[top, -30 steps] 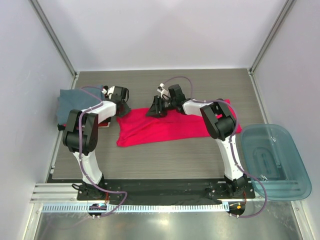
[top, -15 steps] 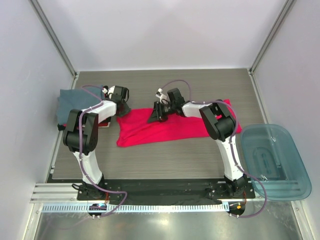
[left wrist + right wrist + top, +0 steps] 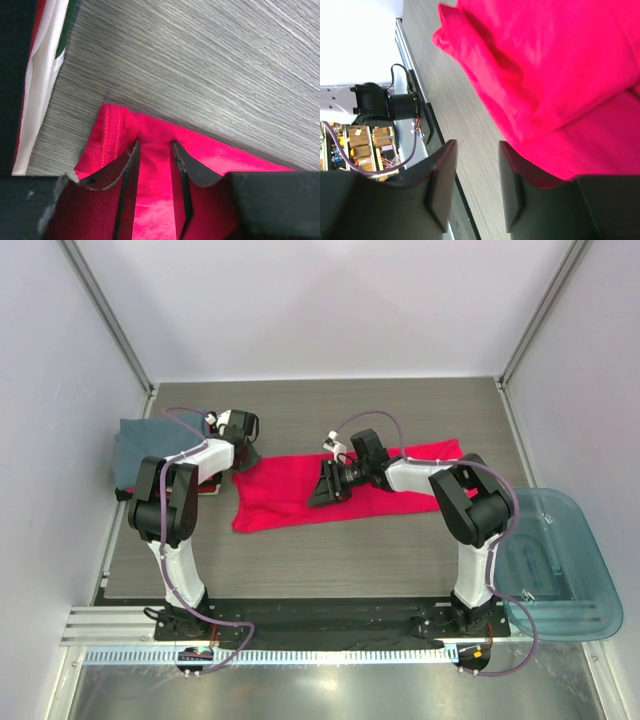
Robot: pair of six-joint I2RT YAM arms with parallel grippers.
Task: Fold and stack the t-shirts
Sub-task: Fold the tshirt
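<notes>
A bright red-pink t-shirt (image 3: 290, 495) lies spread as a long band across the middle of the table. My left gripper (image 3: 245, 453) sits at its far left corner. In the left wrist view the gripper (image 3: 154, 150) is closed narrowly with the pink cloth (image 3: 152, 200) between its jaws. My right gripper (image 3: 328, 490) hovers over the shirt's middle near its front edge. In the right wrist view the gripper (image 3: 477, 155) is open with bare table between its jaws and the shirt (image 3: 555, 65) beside one finger. A slate blue-grey t-shirt (image 3: 140, 443) lies at the far left.
A translucent teal tub (image 3: 550, 550) stands at the right edge of the table. A red and white cloth (image 3: 207, 486) pokes out from under the blue-grey shirt and shows in the left wrist view (image 3: 42, 75). The black base rail (image 3: 320, 615) runs along the near edge.
My right gripper has moved from the shirt's far edge toward the near side and slightly right. The shirt's right part lies about as wide as before. The left gripper has stayed put.
</notes>
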